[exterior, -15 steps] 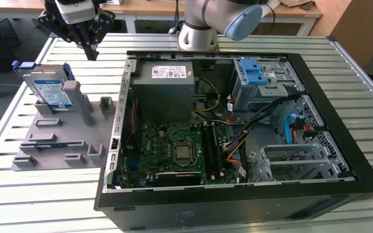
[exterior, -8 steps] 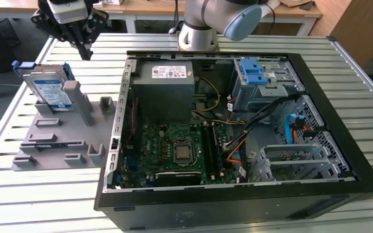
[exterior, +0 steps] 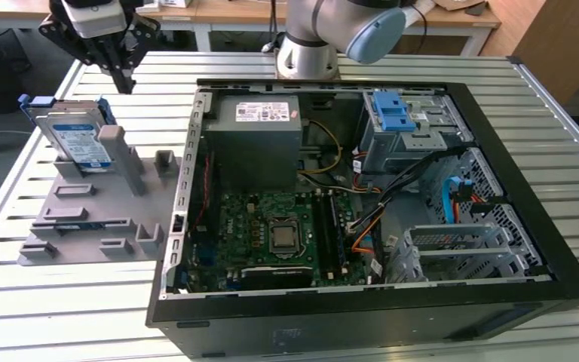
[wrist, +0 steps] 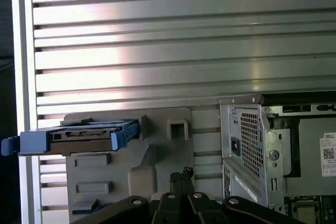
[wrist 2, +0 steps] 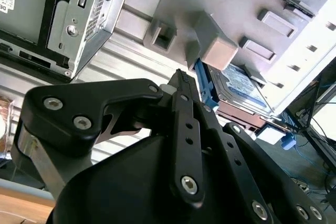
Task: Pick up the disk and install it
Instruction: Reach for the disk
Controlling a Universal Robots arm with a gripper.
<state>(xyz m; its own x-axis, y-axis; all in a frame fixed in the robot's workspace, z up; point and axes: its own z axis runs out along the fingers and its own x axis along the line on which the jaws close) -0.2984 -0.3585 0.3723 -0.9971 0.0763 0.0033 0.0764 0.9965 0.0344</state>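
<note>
Slatted metal table (exterior: pixel 58 309) carries an open computer case (exterior: pixel 370 305) and, to the exterior view's left of it, a grey holder (exterior: pixel 88 219). We find the disk (exterior: pixel 78 139) standing on edge in that holder, with a blue bracket around its edges. We note the gripper (exterior: pixel 124 81) hanging above the disk, near it but apart, fingers closed together and holding nothing.
</note>
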